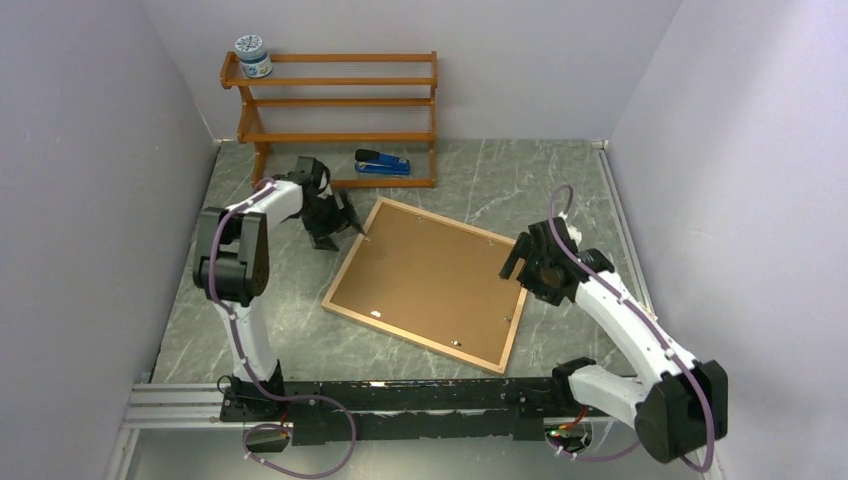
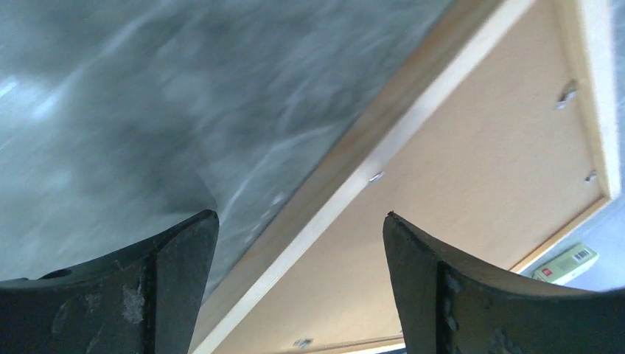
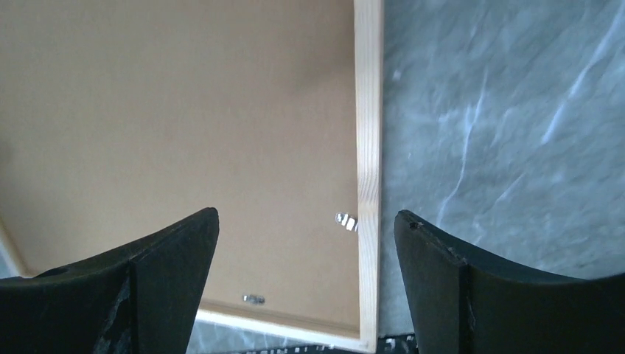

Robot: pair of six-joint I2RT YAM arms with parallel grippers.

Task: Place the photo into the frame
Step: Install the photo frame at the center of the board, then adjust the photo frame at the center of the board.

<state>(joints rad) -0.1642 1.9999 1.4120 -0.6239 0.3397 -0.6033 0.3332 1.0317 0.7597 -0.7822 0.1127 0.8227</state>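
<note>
Grey marble table (image 1: 200,330): we log the frame (image 1: 410,336) face down at centre, backing board (image 1: 430,280) seated inside. We see no photo; whether it lies underneath, we cannot tell. Left gripper (image 2: 301,217) at its far corner, right gripper (image 3: 306,214) at its right edge, fingers wide, empty.

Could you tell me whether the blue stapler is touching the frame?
Apart. The top external view shows the rack's front rail lying between the stapler and the frame's far corner.

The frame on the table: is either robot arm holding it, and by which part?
Nothing is held. The left jaws and the right jaws stand open, each over an edge of the frame, closed on nothing.
</note>
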